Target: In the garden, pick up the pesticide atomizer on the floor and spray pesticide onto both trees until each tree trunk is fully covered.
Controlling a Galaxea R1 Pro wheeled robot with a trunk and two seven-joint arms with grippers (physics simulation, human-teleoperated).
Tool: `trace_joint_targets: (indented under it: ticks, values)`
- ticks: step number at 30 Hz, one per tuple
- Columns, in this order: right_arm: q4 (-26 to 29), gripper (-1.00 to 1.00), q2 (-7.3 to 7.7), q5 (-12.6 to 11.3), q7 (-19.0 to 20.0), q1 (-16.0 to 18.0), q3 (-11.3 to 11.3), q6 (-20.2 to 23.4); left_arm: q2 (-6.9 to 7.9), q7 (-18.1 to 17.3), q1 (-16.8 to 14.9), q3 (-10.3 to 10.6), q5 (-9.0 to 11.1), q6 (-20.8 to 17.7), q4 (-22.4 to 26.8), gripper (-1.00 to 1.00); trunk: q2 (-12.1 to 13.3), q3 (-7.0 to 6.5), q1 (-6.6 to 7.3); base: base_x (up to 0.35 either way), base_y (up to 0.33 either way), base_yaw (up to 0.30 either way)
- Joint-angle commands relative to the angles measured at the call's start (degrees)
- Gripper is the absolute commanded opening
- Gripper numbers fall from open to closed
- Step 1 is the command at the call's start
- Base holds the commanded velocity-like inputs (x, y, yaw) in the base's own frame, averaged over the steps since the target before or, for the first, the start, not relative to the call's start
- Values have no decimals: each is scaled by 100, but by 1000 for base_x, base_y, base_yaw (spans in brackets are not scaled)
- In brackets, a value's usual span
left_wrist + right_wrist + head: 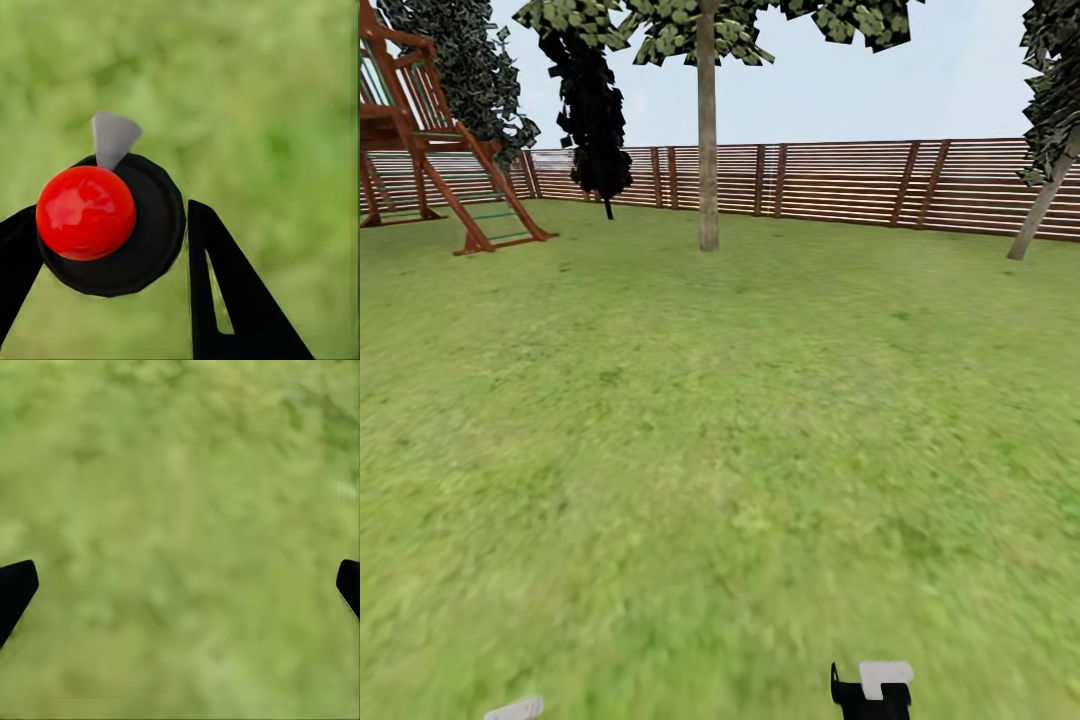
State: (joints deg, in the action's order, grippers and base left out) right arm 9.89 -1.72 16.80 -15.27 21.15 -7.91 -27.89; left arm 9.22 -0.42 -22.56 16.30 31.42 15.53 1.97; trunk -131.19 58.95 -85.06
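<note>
Atomizer point(112, 225): it sits between my left gripper's point(112, 247) two black fingers, seen end-on in the left wrist view, so its long axis runs along the camera's line of sight, toward the grass point(270, 112). A red ball-shaped part is nearest the camera, with a round black body behind it.

Nozzle point(112, 139): a small grey wedge sticks out from the black body's edge, pointing sideways, away from the red part.

Left gripper: pinching the atomizer; one finger point(15, 255) touches the black body, the other finger point(232, 292) stands just beside it, and I cannot tell whether it touches.

Right gripper point(180, 585): spread wide, with only two black fingertips at the frame edges and blurred grass between them, nothing held.

Cut off: in the head view a grey sliver point(515, 709) and a black piece with a pale tab point(872, 690) poke in at the lower edge; too little shows to say what they are.

Tree point(707, 130): straight bare trunk, upright, far across the grass from me, standing before the fence point(840, 180); its crown is cut off by the frame top.

Second trunk point(1040, 215): leaning, right of the tree, crown partly cut off.

Left of the tree: a dark leafy column point(592, 110) and a red-brown play frame point(430, 130).

Only the left wrist view shows the atomizer clearly.
</note>
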Motion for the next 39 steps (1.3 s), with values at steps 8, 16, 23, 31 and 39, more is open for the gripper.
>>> trace_joint_targets:
  ticks: [8,16,23,31,39]
  values:
    - [-5,100,-4,60,-19,4,-44,-15,1,-4,-2,48,51,18,-2,-100,-2,5,-3,340,0,0]
    - [-5,100,-4,60,-20,4,-44,-15,1,-7,-2,48,51,14,-3,-100,-2,5,-3,340,0,0]
    - [-5,100,-4,60,-19,4,-44,-15,1,-9,-2,48,50,14,-1,-100,-2,5,-3,340,0,0]
    - [-5,100,-6,69,-11,4,-44,-15,1,-4,-2,48,49,16,-3,-100,-2,5,-3,340,0,0]
    - [-5,100,-7,69,-11,4,-44,-15,1,-6,-2,48,49,18,-2,-100,-2,5,-3,340,0,0]
